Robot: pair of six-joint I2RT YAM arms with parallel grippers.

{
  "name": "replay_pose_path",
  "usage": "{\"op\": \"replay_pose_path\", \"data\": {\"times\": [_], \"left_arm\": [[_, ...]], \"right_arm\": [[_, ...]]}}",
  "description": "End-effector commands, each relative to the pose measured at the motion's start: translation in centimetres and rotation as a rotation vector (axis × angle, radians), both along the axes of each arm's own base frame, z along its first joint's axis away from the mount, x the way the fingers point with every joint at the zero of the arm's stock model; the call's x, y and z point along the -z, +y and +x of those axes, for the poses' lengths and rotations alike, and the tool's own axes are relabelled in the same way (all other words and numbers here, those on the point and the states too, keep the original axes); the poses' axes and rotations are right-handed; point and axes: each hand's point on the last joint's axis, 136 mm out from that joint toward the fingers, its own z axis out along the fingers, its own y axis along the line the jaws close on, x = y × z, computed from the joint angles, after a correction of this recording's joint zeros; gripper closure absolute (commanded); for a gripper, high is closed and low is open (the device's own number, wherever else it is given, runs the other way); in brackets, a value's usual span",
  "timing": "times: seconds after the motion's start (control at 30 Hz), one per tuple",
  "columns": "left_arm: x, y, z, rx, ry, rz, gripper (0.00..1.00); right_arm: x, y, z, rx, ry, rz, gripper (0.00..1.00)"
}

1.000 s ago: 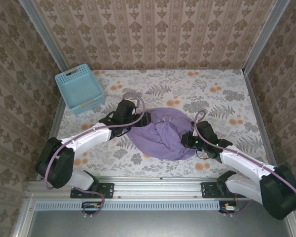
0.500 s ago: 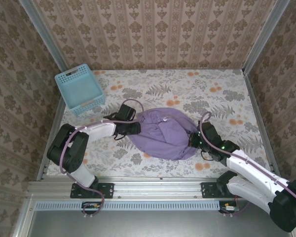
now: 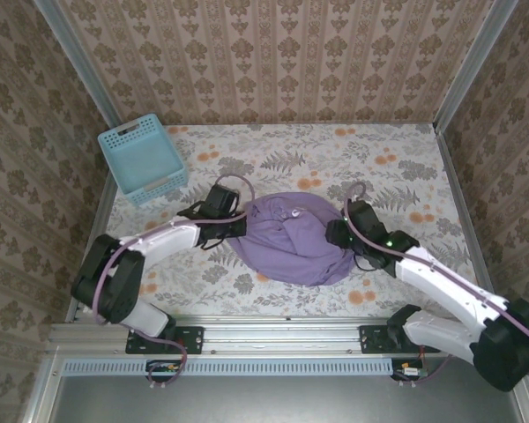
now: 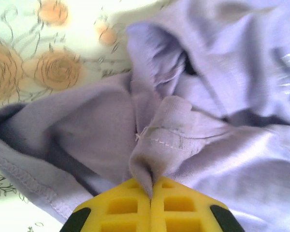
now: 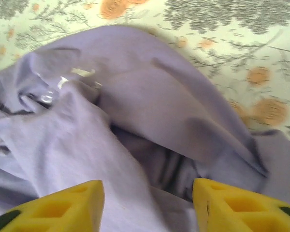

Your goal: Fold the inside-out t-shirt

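Observation:
The lavender t-shirt point(image 3: 291, 240) lies crumpled in a heap at the middle of the flowered table point(image 3: 397, 167). My left gripper point(image 3: 239, 225) sits at the heap's left edge, shut on a pinched fold of stitched hem point(image 4: 171, 126) that rises between its yellow fingers point(image 4: 125, 208). My right gripper point(image 3: 338, 236) is at the heap's right edge, open, its yellow fingers point(image 5: 63, 208) spread wide just over loose folds of the t-shirt point(image 5: 150, 106). A trace of white print point(image 5: 63, 79) shows among the folds.
A light-blue lattice basket point(image 3: 141, 159) stands at the back left corner. Patterned walls close in the table on three sides, and a metal rail point(image 3: 273, 339) runs along the near edge.
My right gripper has moved up along the heap's right edge, toward the back. My left gripper has come down and just shut on its fold. The heap has hardly changed.

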Motion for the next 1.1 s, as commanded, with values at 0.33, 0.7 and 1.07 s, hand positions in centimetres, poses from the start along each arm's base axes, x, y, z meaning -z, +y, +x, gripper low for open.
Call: {"op": "replay_pose_path", "data": {"times": [0.33,0.7,1.07], "left_arm": [[-5.3,0.8,-1.1,0.032,-0.167,-0.035,0.98],[-4.5,2.6,-1.1,-0.009,-0.143,0.012,0.98],[-4.6,3.8,-1.2,-0.045,-0.129,0.03,1.0]], "right_arm": [[3.4,5.1,3.8,-0.173,0.111,-0.076,0.81],[1.9,3.1,3.3,-0.177,0.042,-0.3,1.0],[-1.5,-0.1,2.8,-0.035,-0.091,-0.787,1.0]]}}
